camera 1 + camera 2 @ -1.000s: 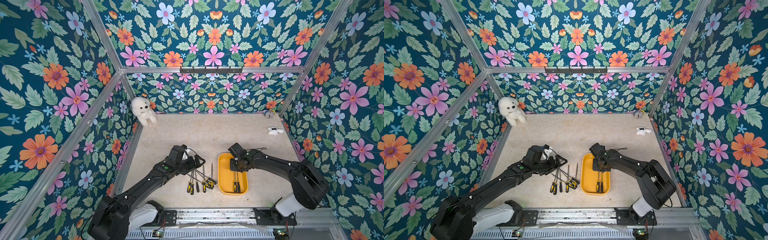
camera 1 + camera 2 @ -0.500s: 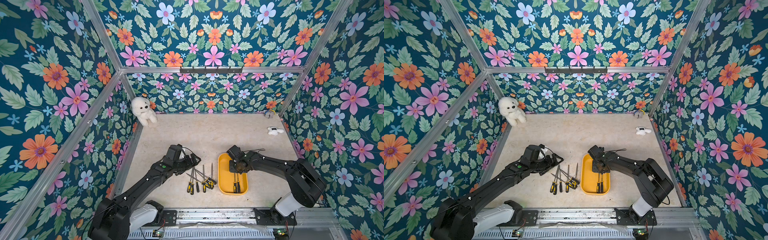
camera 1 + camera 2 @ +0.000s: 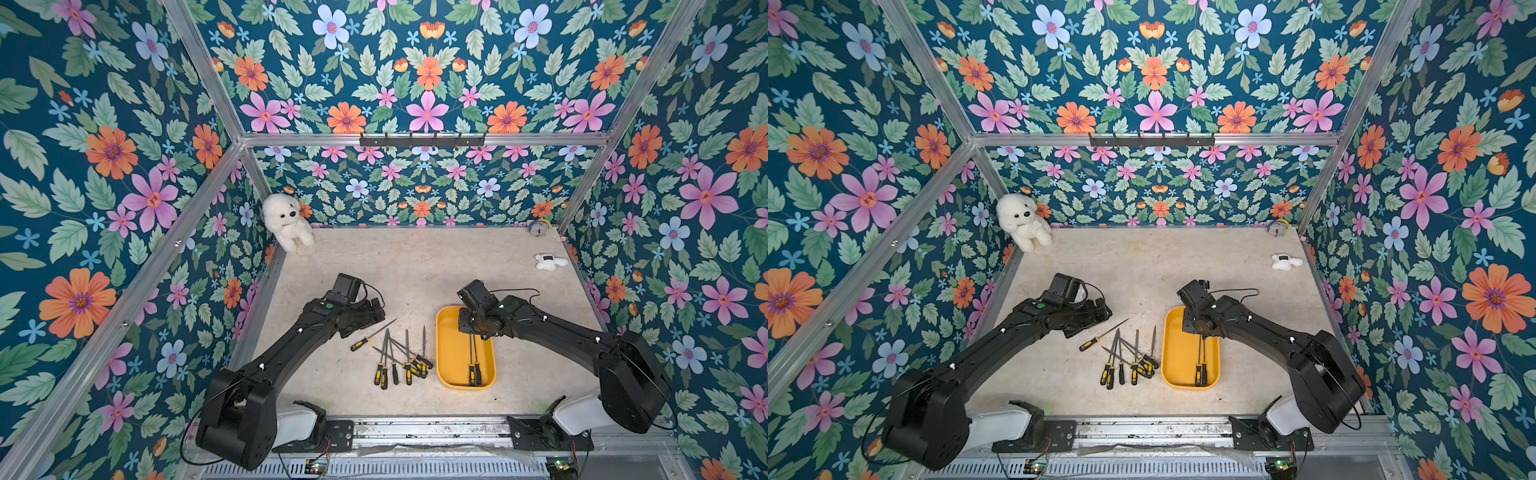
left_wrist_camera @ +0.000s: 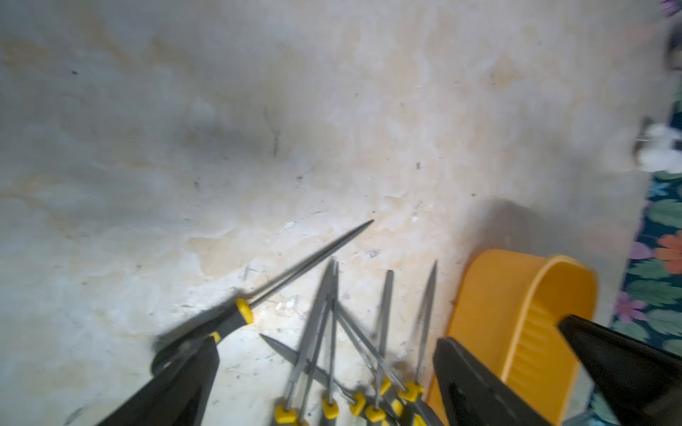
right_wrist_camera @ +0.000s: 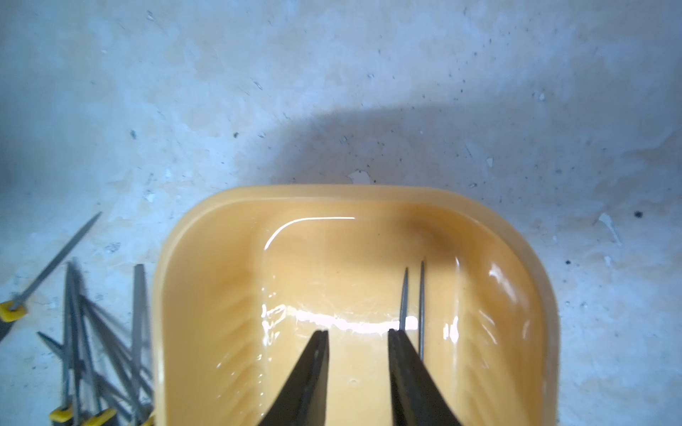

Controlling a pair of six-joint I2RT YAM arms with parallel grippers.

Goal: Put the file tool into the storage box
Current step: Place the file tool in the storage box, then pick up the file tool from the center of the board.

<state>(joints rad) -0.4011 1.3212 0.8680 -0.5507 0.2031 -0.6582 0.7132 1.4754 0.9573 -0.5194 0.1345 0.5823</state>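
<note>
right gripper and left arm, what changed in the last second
The right gripper opened over the shallow yellow plastic tray, apparently releasing a thin steel file. The open left gripper drew back to its left, away from the loose black-and-yellow-handled files on the table. The tray and its two files stayed put.

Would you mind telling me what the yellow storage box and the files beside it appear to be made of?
The storage box looks like glossy moulded plastic: bright glints, smooth rounded rim. The files have dull grey metal-looking shafts, probably steel; their black-and-yellow handles seem plastic or rubber, I cannot tell which.
</note>
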